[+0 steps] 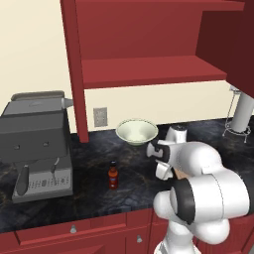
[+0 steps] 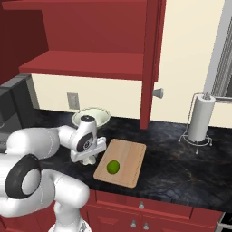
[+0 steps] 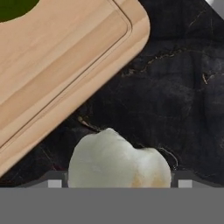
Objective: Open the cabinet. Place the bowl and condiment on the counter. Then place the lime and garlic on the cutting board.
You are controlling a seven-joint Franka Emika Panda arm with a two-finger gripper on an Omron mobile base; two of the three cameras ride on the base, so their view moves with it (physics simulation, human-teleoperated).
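White lumpy garlic (image 3: 119, 159) lies just off the cutting board (image 3: 61, 65); gripper (image 3: 118, 183) tips hidden, spread unclear.

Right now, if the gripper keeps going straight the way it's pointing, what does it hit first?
Most likely the garlic, sitting on the counter between the gripper's open fingers, beside the cutting board; depth is unclear.

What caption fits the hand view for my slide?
Garlic on the black counter just off the cutting board, lime already on board.
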